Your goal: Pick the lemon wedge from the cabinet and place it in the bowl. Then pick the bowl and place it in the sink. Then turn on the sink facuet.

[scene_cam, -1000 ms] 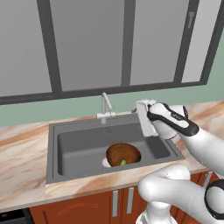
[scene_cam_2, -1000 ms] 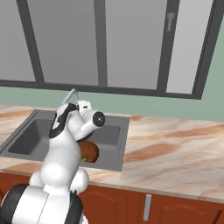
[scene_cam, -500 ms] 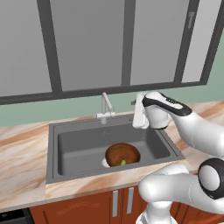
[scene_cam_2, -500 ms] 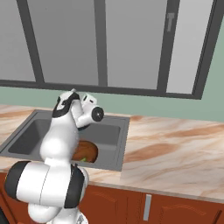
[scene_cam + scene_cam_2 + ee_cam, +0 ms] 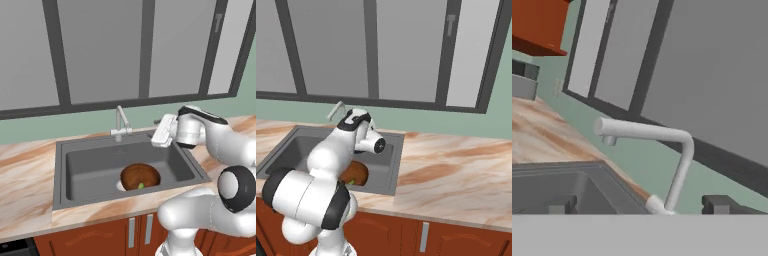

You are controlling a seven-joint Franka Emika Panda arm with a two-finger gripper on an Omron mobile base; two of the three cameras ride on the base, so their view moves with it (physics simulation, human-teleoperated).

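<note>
Left base view gives me the rectangular dark grey metal sink (image 5: 75,172) set into the marbled tan surface (image 5: 25,165), and I use that basin as my landmark. I see the round dark brown wood-grain bowl (image 5: 140,176) sitting on the sink floor, toward the front right of the basin, over the pale drain. A tiny yellow-green lemon wedge (image 5: 141,185) lies inside the bowl at its near edge. The slim pale silver faucet (image 5: 120,121) rises from the sink's back rim at about its middle. My white hand (image 5: 161,131) hangs above the sink's back right corner, to the right of the faucet and apart from it. I cannot tell from this side how far its fingers stand apart.

From the right base view, the arm covers much of the sink (image 5: 388,165); the bowl (image 5: 356,172) peeks out behind the forearm, and the top of the faucet (image 5: 336,109) shows just left of the wrist.

On the hand view I look along the faucet (image 5: 677,150): its spout runs across the frame and its upright drops to the base near the bottom edge. One dark fingertip (image 5: 719,204) sits right of that base and the other (image 5: 559,205) far to its left, so the fingers are spread wide with nothing between them. Behind the faucet are the green wall and grey window panes (image 5: 712,65). A red-brown cabinet corner (image 5: 537,25) shows at the upper left.
</note>
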